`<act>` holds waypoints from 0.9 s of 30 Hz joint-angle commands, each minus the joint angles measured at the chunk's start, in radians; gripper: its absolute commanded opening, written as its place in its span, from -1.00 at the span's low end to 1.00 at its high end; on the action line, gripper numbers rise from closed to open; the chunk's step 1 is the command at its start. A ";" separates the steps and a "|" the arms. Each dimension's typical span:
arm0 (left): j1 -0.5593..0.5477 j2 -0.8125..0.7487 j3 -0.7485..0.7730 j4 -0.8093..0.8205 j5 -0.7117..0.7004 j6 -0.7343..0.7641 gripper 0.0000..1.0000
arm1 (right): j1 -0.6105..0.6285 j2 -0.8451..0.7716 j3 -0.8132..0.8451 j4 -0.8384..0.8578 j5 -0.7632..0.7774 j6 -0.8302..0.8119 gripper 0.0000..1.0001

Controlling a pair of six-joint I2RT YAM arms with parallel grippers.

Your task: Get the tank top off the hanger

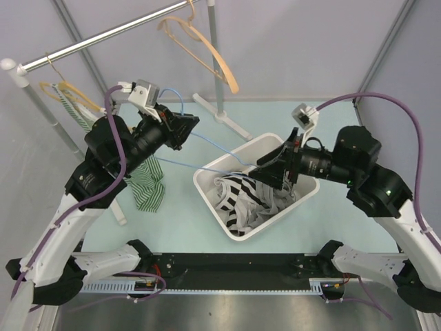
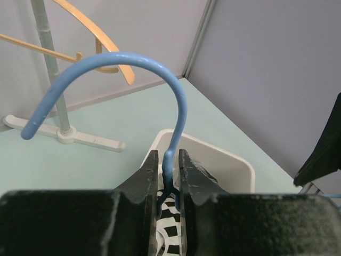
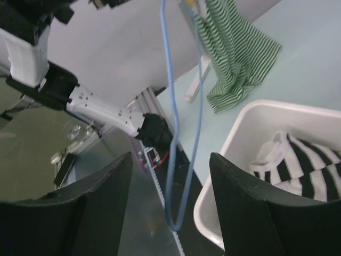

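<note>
While both arms are reaching over the counter [image 1: 172, 231], left claw [image 1: 183, 128] [image 2: 169, 160]: clenching on the blue hanger, fingers pinching the neck just under the hook.
Blue hanger [image 1: 207, 146] [image 2: 178, 93] [image 3: 169, 133]: hook arching up and leftward above the left claw; thin wire body running from that claw toward the right claw and showing bare in the right wrist view.
Right claw [image 1: 272, 172] [image 3: 169, 160]: released, fingers standing wide apart and gripping nothing; hanger wire hanging ahead of the gap, and contact cannot be told.
Tank top [image 1: 241, 200] [image 2: 170, 226] [image 3: 301, 165]: black-and-white striped, lying crumpled in the bin, below and just beside the right claw, beneath the left claw's fingertips.
Bin [image 1: 207, 185] [image 2: 213, 152] [image 3: 234, 141]: white, sitting on the counter under the right claw.
Green striped garment [image 1: 148, 185] [image 3: 234, 58]: hanging behind the left claw, on its far side from the right claw.
Tan hanger [image 1: 213, 55] [image 2: 101, 42]: hanging on the rail [image 1: 103, 38], beyond the left claw.
Rack foot [image 1: 231, 123] [image 2: 69, 136]: standing on the counter past the bin.
</note>
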 commanded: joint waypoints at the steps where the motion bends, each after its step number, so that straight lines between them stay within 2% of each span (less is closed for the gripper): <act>1: 0.004 0.011 0.034 0.019 0.034 0.000 -1.00 | 0.085 0.006 -0.027 0.046 0.018 0.010 0.22; 4: 0.004 0.012 0.029 0.019 0.036 -0.005 -1.00 | 0.166 0.028 -0.015 -0.006 0.151 -0.023 -0.02; 5: 0.006 0.012 0.028 0.017 0.036 -0.006 -1.00 | 0.181 0.032 -0.011 -0.036 0.191 -0.034 -0.23; 7: 0.006 0.009 0.025 0.017 0.036 -0.006 -1.00 | 0.209 0.035 -0.006 -0.061 0.287 -0.045 -0.39; 10: 0.006 0.003 0.017 0.017 0.031 -0.006 -1.00 | 0.218 0.029 -0.010 -0.076 0.346 -0.048 -0.62; 11: 0.004 0.001 0.016 0.016 0.033 -0.006 -1.00 | 0.218 0.023 -0.015 -0.079 0.355 -0.048 -0.93; 12: 0.004 0.001 0.014 0.017 0.034 -0.005 -1.00 | 0.220 0.019 -0.018 -0.079 0.365 -0.046 -1.00; 15: 0.004 -0.003 0.012 0.017 0.062 0.004 -1.00 | 0.223 0.006 -0.030 -0.085 0.429 -0.043 -1.00; 17: 0.004 -0.012 0.008 0.026 0.079 0.009 -0.63 | 0.227 -0.017 -0.044 -0.086 0.455 -0.039 -1.00; 18: 0.006 -0.017 0.003 0.033 0.091 0.009 -0.39 | 0.229 -0.028 -0.050 -0.084 0.498 -0.039 -1.00; 19: 0.006 -0.031 0.002 0.040 0.092 0.011 0.00 | 0.229 -0.039 -0.056 -0.081 0.515 -0.037 -1.00; 21: 0.004 -0.049 -0.009 0.048 0.083 0.011 0.31 | 0.229 -0.069 -0.067 -0.081 0.558 -0.040 -1.00; 23: 0.006 -0.083 -0.017 0.053 0.065 0.015 0.42 | 0.229 -0.082 -0.067 -0.085 0.576 -0.048 -1.00; 24: 0.006 -0.097 -0.020 0.056 0.059 0.017 0.65 | 0.229 -0.089 -0.067 -0.082 0.578 -0.056 -1.00; 27: 0.004 -0.173 -0.046 0.080 0.022 0.018 0.73 | 0.229 -0.079 -0.069 -0.069 0.570 -0.080 -1.00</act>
